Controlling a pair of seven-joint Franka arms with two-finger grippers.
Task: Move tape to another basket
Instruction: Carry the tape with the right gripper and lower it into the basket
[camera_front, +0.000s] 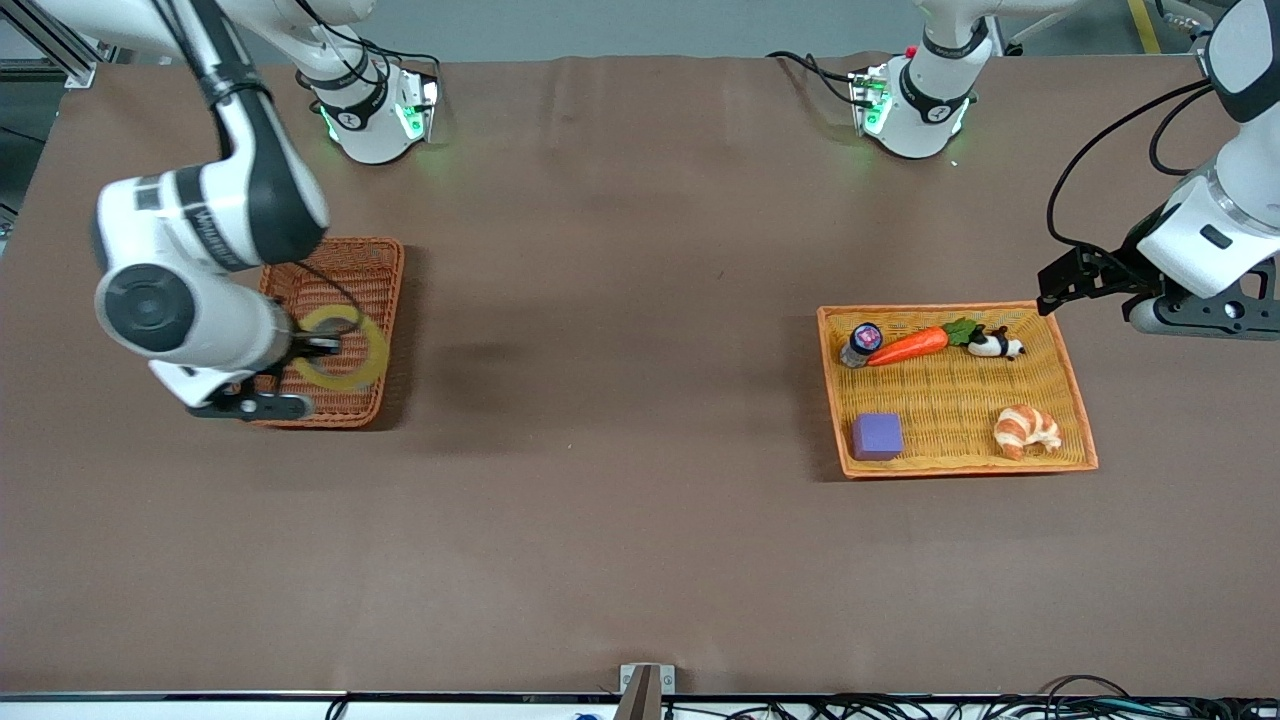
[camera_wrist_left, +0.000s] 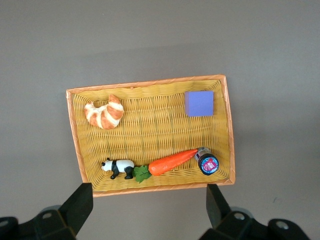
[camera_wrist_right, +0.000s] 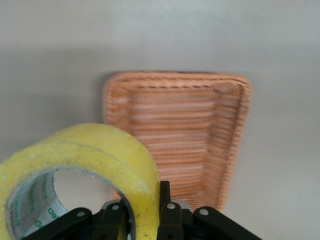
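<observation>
My right gripper (camera_front: 325, 347) is shut on the wall of the yellowish tape roll (camera_front: 345, 348) and holds it up over the darker reddish-brown basket (camera_front: 375, 262), which lies toward the right arm's end of the table. In the right wrist view the tape (camera_wrist_right: 95, 150) fills the foreground, pinched between the fingers (camera_wrist_right: 165, 197), with the basket (camera_wrist_right: 235, 130) below it. My left gripper (camera_front: 1055, 285) is open and empty, hovering over the table beside the orange-yellow tray; its wrist view shows its fingers (camera_wrist_left: 80, 202) wide apart.
The orange-yellow tray basket (camera_front: 1075, 400) lies toward the left arm's end and holds a carrot (camera_front: 905, 345), a toy panda (camera_front: 995, 345), a small jar (camera_front: 862, 342), a purple block (camera_front: 877, 436) and a croissant (camera_front: 1025, 430). Brown table between the baskets is bare.
</observation>
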